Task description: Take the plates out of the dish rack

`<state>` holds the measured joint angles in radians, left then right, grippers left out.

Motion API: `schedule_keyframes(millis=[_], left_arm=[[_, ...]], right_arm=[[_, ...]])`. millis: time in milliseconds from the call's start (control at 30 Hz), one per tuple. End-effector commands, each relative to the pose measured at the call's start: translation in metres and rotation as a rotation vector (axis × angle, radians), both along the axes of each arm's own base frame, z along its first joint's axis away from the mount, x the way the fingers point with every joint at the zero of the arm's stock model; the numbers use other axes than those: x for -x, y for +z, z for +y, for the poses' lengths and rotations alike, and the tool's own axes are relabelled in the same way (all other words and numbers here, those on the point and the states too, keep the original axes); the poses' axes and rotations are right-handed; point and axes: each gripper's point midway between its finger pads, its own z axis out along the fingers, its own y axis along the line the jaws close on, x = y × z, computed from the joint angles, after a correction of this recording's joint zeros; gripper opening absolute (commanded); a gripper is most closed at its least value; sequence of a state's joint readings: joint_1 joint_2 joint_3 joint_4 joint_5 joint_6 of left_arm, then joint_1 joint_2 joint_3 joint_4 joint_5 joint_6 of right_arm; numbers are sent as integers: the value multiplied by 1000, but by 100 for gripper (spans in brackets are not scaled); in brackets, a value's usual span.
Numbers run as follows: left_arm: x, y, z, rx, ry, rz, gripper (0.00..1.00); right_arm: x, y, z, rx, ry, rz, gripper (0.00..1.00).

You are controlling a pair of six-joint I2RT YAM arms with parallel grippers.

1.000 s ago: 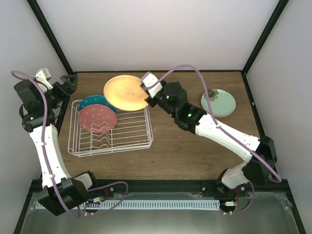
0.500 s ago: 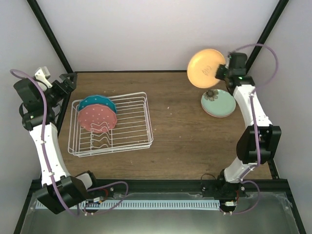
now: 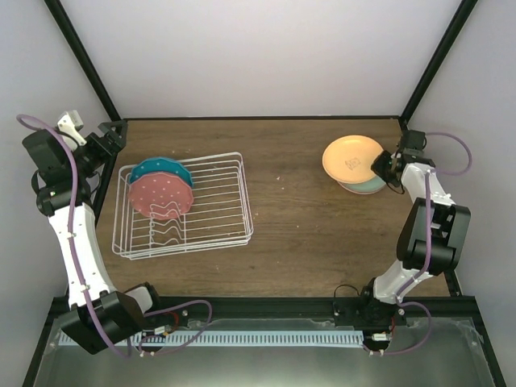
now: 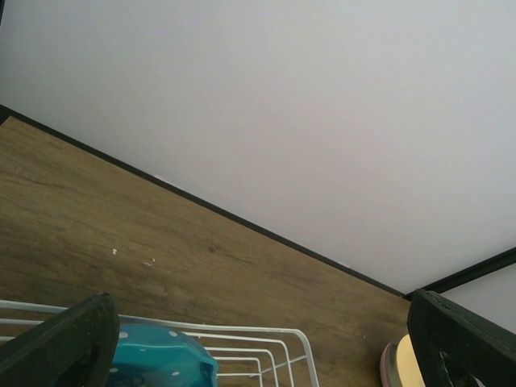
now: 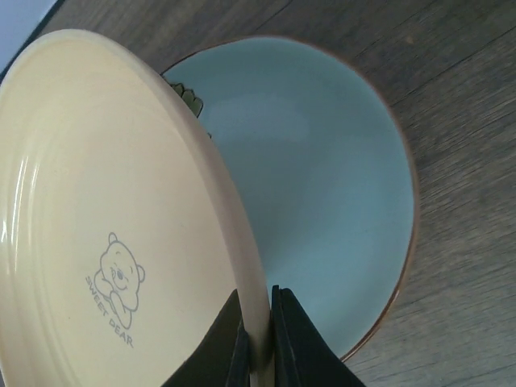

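Observation:
My right gripper (image 3: 385,168) is shut on the rim of the orange-yellow plate (image 3: 352,157), holding it tilted just above the mint green plate (image 3: 367,186) at the table's right. In the right wrist view the fingers (image 5: 278,339) pinch the orange-yellow plate's (image 5: 105,218) edge over the mint green plate (image 5: 322,185). The white dish rack (image 3: 218,218) on the left holds the teal-blue plate (image 3: 160,169) and the salmon-red plate (image 3: 161,196) upright. My left gripper (image 3: 113,135) is open and empty beyond the rack's far left corner. A pink rim (image 4: 384,367) shows under the stack.
The black frame posts stand at the table's back corners (image 3: 407,113). The left wrist view shows the teal-blue plate (image 4: 157,359), rack wires (image 4: 301,338) and bare wooden table (image 4: 201,250) up to the back wall.
My right arm carried the orange-yellow plate from above the rack across to the right and lowered it over the mint green plate. The left arm has not moved.

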<state>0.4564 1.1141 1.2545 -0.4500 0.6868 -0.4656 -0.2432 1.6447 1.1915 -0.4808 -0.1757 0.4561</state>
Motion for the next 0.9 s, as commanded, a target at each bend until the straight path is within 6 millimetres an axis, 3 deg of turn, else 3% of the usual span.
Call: schedule_keyframes(millis=[0,300,667,733,867], left_arm=[[4,9,-5,-22,-22,-26,100],[7,9,-5,-35,-14,-21,100],[10,13,-5,-36,-7,-23,100],[11,15,-5,-38,-5,-25,100],[14,13,-6,-43,-4,-20,100]], right_arm=[[-13,22,-16,-27,-52,-106,1],[-14,0,-39,-1,-99,-52,1],[-7,-38,-51,-1,-124,9,1],[-5,-42,-53,5,-130,23,8],[-2,-48,-52,9,-119,39,35]])
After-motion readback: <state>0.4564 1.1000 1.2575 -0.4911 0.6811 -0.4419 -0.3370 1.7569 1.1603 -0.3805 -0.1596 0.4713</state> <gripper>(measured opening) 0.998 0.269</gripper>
